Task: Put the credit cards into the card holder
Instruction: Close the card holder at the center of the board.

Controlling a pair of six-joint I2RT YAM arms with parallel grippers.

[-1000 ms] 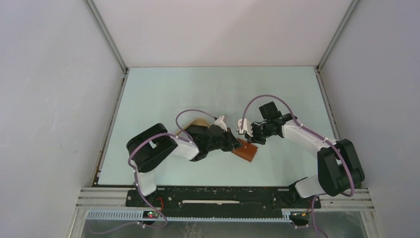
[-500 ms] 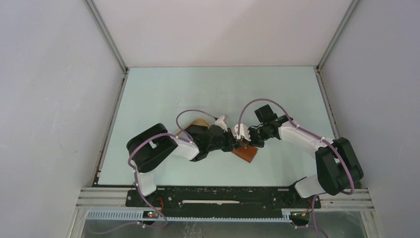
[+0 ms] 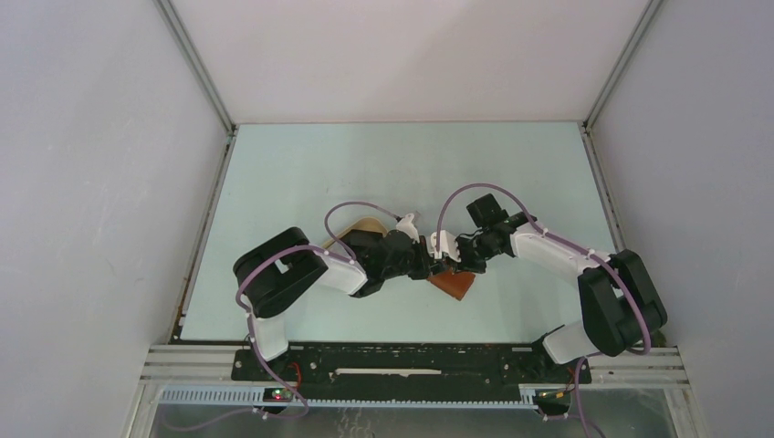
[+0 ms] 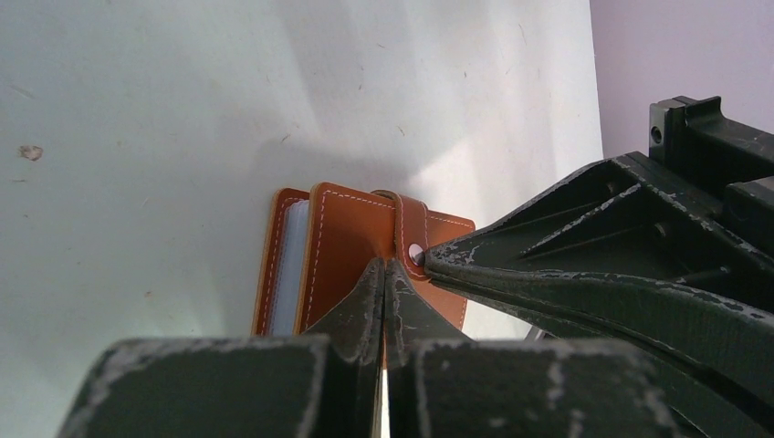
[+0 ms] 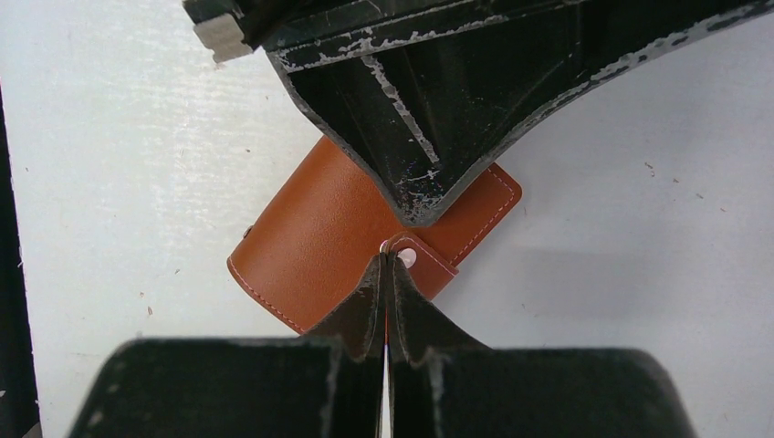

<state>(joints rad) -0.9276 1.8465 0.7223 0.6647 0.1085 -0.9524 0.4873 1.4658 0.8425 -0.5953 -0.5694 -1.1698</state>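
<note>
Jaws pressed together on both sides, so your left gripper (image 4: 383,266) and right gripper (image 5: 385,261) sit tip to tip at the snap strap (image 5: 431,263) of the card holder (image 5: 306,242).

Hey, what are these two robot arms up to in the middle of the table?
Both arms lean in over a small brown leather card holder lying on the table. The left gripper and the right gripper are shut, their tips meeting at the holder's snap strap from opposite sides. The holder lies folded, its cover slightly ajar along one edge. No loose cards show in any view.
</note>
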